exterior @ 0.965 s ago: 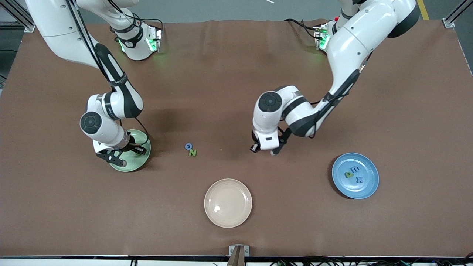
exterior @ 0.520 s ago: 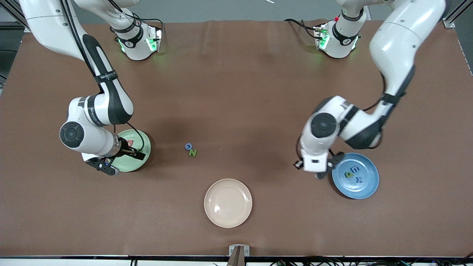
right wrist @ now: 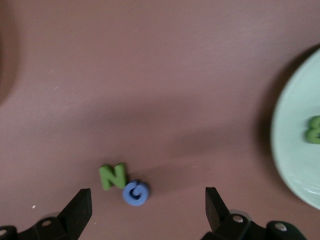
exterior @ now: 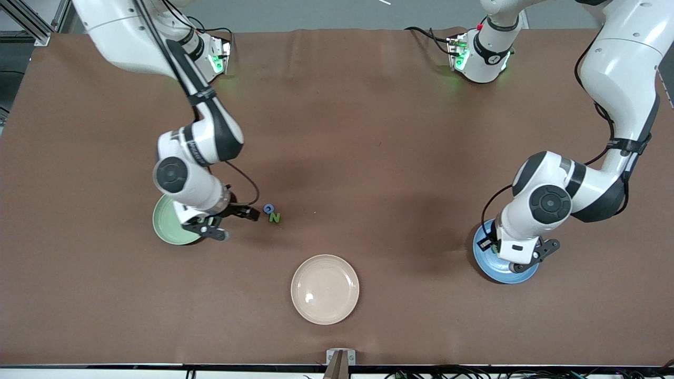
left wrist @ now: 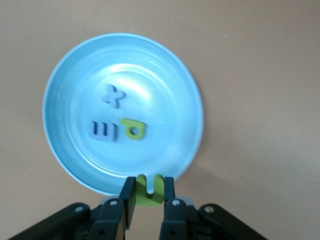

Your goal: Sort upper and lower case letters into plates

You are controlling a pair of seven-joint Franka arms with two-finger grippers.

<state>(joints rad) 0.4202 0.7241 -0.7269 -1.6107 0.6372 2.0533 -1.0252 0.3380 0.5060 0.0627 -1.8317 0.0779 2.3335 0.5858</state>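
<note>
**Carrying a letter over the blue plate while my other arm lines up on the last two**

A second ago my left end effector (left wrist: 148, 200) hung over bare surface (exterior: 368, 131) mid-table; now it is over the blue plate (left wrist: 70, 65), pads clamped on a green letter (left wrist: 148, 190). I judge a release comes next. My right end effector (right wrist: 145, 217) has swung off the mint green plate (exterior: 163, 226) to just above the two loose letters, fingers spread wide and empty.

The blue plate is round, shallow and glossy, directly under my left end effector, holding a blue X (left wrist: 113, 95), a blue m (left wrist: 103, 131) and a green P (left wrist: 133, 128). The mint plate holds at least one green letter (right wrist: 314, 130). A green N (right wrist: 113, 176) touches a blue G (right wrist: 135, 192) below my right fingers. The cream plate (exterior: 325, 289) sits empty.
</note>
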